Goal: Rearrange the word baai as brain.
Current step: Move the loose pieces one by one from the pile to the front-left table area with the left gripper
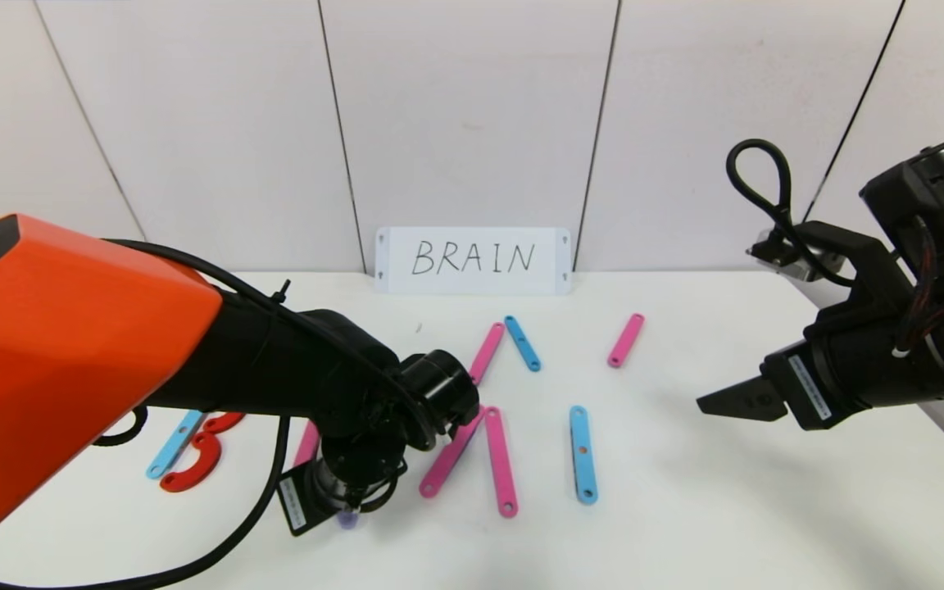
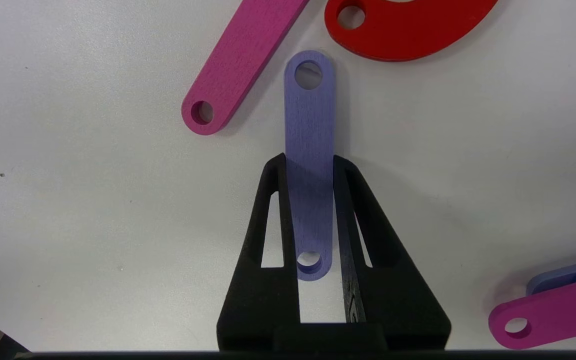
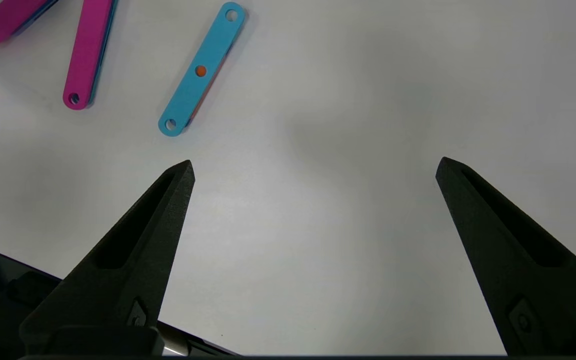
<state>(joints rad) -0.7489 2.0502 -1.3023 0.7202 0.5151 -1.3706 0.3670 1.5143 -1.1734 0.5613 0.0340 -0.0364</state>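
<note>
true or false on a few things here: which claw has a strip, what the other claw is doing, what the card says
1. The left claw is shut on a purple strip. True.
2. The right claw holds a blue strip. False: it is open and holds nothing; the blue strip lies apart on the table.
3. The card reads BRAIN. True.
4. The red curve is in the left claw. False: it lies on the table beyond the purple strip.

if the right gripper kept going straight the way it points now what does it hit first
Probably the bare table. The open right gripper aims at empty surface; the blue strip sits farther on and off to one side, though depth is hard to judge.
</note>
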